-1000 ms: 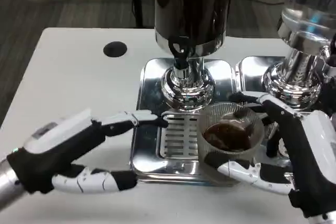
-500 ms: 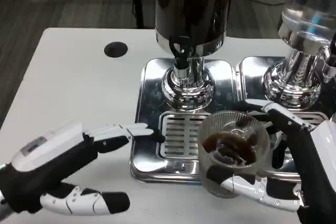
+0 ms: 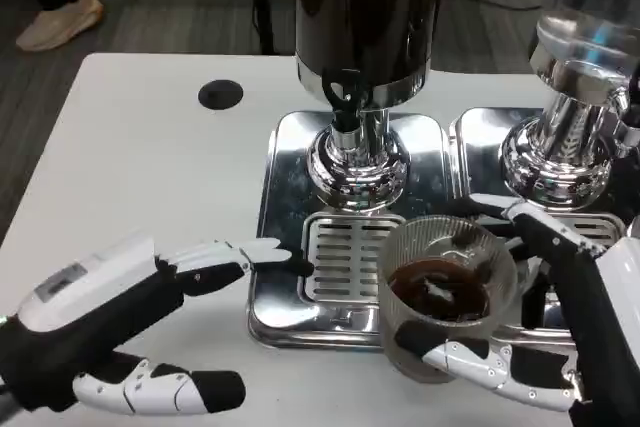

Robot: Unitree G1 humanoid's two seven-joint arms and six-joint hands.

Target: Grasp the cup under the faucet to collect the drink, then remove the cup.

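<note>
Head view shows the right hand (image 3: 560,332) wrapped around the clear ribbed plastic cup (image 3: 445,292), fingers curled across its front and behind its rim. The cup holds dark drink and is held in the air over the front right edge of the shiny chrome drip tray (image 3: 290,312), forward of the black faucet (image 3: 345,97) on the dark-filled drink dispenser (image 3: 365,7). The left hand (image 3: 110,322) hovers empty over the white table (image 3: 140,167), fingers spread and stretched toward the tray. Removing the cup well likely means keeping it upright, moving slowly, and gripping gently, since thin plastic may flex and spill.
</note>
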